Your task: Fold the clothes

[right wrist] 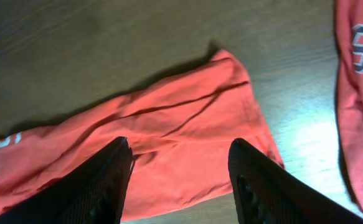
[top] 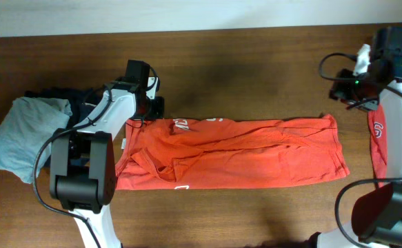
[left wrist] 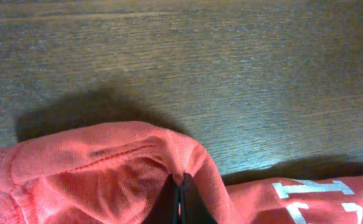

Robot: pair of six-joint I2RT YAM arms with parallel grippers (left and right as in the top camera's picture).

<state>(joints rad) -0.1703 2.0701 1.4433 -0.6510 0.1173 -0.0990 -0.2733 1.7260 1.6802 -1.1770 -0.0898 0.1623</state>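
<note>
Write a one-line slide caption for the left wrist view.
Left gripper shut on a raised fold of the orange-red T-shirt on the dark wooden table.

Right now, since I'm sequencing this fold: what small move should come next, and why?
Probably lower the right gripper onto the orange-red cotton T-shirt and close: its jaws hang open above one end, while the left gripper pinches the opposite edge.

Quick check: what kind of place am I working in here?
Probably a lab workbench set up for laundry folding: a wooden table, an orange-red T-shirt laid out on it, and a light-grey garment bunched at one end.
</note>
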